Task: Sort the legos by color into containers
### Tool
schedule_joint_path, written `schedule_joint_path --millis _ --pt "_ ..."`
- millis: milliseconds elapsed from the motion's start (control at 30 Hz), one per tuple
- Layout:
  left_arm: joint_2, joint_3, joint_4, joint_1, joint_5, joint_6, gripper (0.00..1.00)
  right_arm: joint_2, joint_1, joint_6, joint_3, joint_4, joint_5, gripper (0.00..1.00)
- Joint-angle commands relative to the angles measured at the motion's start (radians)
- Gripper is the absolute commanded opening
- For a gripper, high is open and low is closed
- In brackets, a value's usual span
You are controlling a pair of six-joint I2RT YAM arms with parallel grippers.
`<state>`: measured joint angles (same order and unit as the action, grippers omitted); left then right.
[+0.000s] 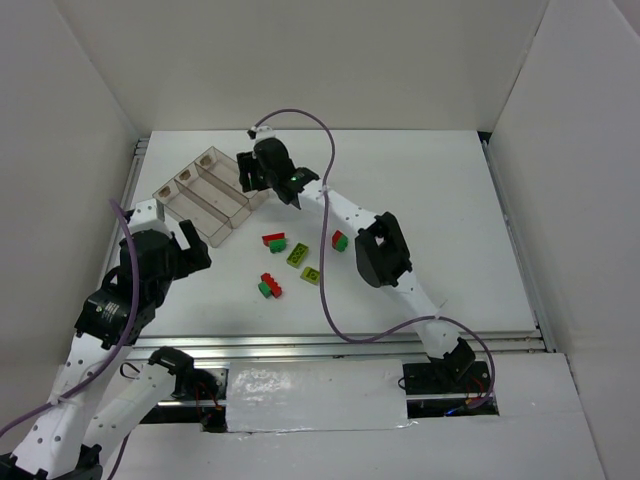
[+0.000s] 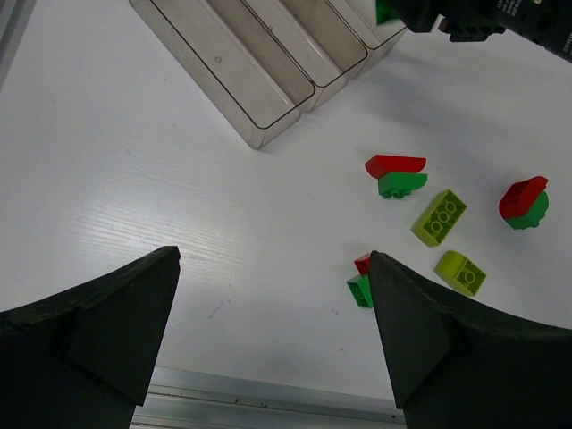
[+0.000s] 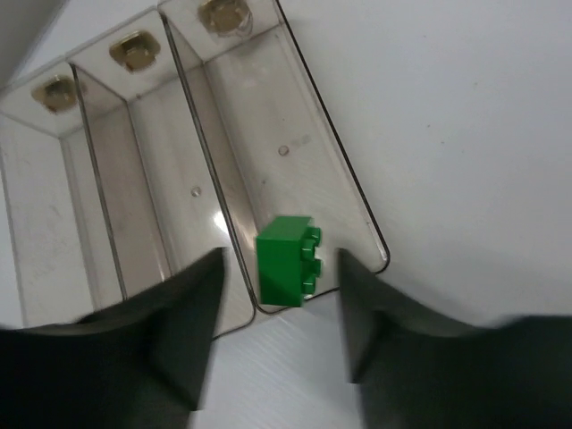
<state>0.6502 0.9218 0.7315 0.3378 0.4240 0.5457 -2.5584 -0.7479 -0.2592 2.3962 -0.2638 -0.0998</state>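
The clear three-compartment tray (image 1: 205, 195) (image 2: 259, 71) (image 3: 295, 152) lies at the back left. My right gripper (image 1: 262, 175) (image 3: 281, 255) hovers over the near end of its rightmost compartment. Its jaws stand apart, and a dark green lego (image 3: 286, 261) sits loose between them with a gap on each side. The other legos lie on the table: a red-on-green pair (image 1: 274, 241) (image 2: 396, 174), two yellow-green bricks (image 2: 439, 217) (image 2: 460, 272), another red and green pair (image 2: 524, 203), and a red and green pair (image 2: 361, 279) beside the right finger of my left gripper. My left gripper (image 1: 190, 245) (image 2: 273, 257) is open and holds nothing.
A metal rail (image 2: 259, 398) runs along the near table edge below my left gripper. White walls close in the table on three sides. A purple cable (image 1: 330, 200) loops over the right arm above the legos.
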Motion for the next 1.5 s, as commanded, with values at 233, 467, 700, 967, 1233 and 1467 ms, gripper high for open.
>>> schedule_joint_path --millis 233,467,700,967,1233,1467 --pt "0.017 -0.003 -0.047 -0.006 -0.025 -0.033 0.99 0.012 0.012 -0.006 0.055 0.071 0.043 1.00" --pt "0.191 0.031 -0.049 0.012 -0.162 0.032 0.99 0.586 0.016 -0.119 -0.513 0.104 -0.231 1.00" --pt "0.541 0.119 -0.202 0.217 -0.100 0.200 0.99 1.113 0.027 -0.287 -1.034 -0.101 -0.371 1.00" --pt "0.906 0.310 -0.225 0.245 0.034 0.258 0.99 1.472 0.036 -0.319 -1.401 -0.178 -0.356 1.00" --pt "1.114 0.454 -0.187 0.212 0.042 0.258 0.99 1.508 0.038 -0.308 -1.509 -0.124 -0.284 1.00" --pt "1.103 0.420 -0.264 0.201 -0.034 0.197 0.99 1.405 0.088 -0.325 -1.533 -0.068 -0.263 1.00"
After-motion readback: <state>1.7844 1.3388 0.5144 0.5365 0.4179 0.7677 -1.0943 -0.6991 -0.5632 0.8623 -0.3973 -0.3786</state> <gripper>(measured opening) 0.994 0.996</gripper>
